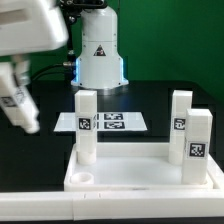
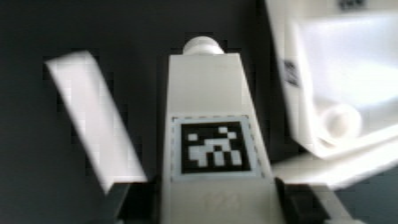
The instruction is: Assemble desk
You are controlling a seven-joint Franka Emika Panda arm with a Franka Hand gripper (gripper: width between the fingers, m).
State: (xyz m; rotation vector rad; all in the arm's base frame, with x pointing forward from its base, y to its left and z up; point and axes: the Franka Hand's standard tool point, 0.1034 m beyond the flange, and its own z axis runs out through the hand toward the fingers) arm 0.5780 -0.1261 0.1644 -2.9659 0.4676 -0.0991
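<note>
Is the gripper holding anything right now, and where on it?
Yes: the gripper holds a desk leg by its tagged end; the pegged end points away from the gripper.

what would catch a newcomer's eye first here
Three white tagged legs stand upright in the desk panel: one toward the exterior view's left, two toward its right. A fourth leg fills the wrist view, gripped by the gripper at the exterior view's left edge.

A white leg (image 2: 206, 120) sits between the jaws, bearing a black-and-white square tag (image 2: 212, 149). Away from the jaws, the white panel (image 1: 130, 172) carries three white legs (image 1: 86, 125) with matching tags. The marker board (image 1: 108, 122) is white, the surface (image 1: 180, 78) black, the backdrop (image 1: 170, 30) green.
</note>
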